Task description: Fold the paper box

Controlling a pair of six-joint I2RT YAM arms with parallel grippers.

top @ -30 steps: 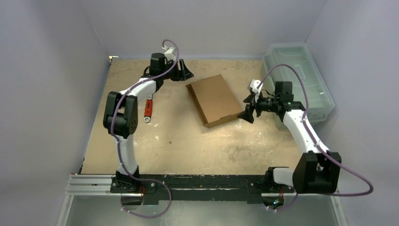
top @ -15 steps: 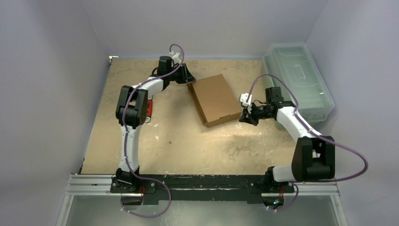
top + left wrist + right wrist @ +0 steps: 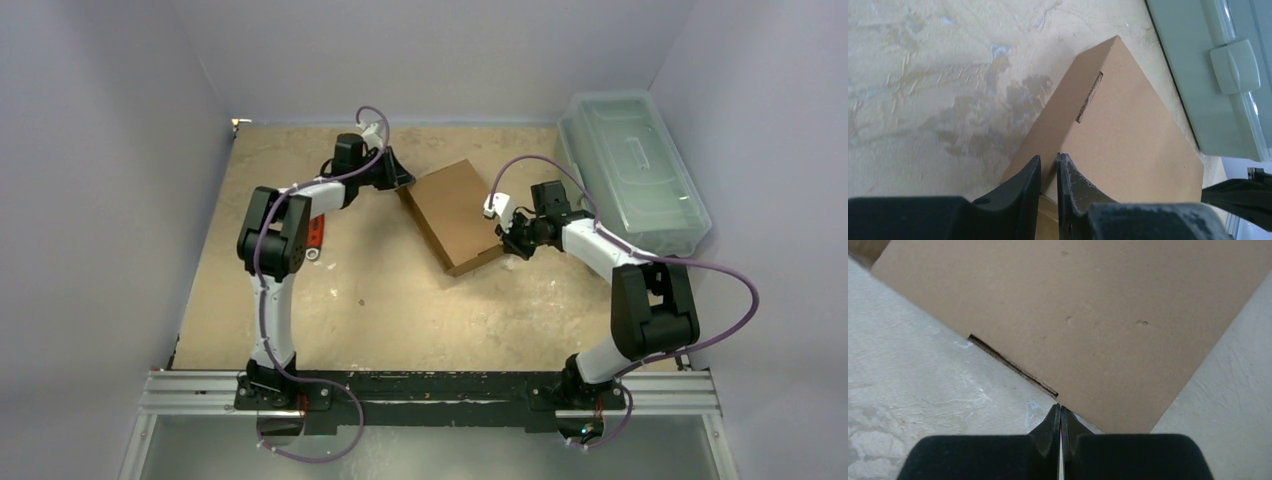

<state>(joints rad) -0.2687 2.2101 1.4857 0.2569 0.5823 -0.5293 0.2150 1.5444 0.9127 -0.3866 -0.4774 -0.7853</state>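
1. The paper box point(image 3: 455, 210), a plain brown shallow cardboard mailer, lies flat and closed on the worn sandy tabletop point(image 3: 380, 300). It sits in the far middle and is turned askew to the table edges.
2. I have one arm on each side of it, so the box lies between the two claws.
3. The left gripper point(image 3: 1048, 159) is at the box's far-left corner. Its fingers stand a narrow slit apart, with the corner ridge of the box showing in the slit. I cannot tell whether the pads are pinching cardboard or only sitting over it.
4. My left wrist view shows a short cut slot point(image 3: 1089, 97) on the ridge, further along from the fingers.
5. The right gripper point(image 3: 1059, 407) is pressed fully together with nothing between the fingers. Its tips sit right at the box's near-right edge, beside a long dark slit point(image 3: 1013, 367) along that edge.
6. The translucent pale-green plastic bin point(image 3: 690, 205), lid on, stands at the far right, near the box but apart from it.
7. A red-handled tool point(image 3: 316, 232) lies left of the box, partly hidden behind the left arm.
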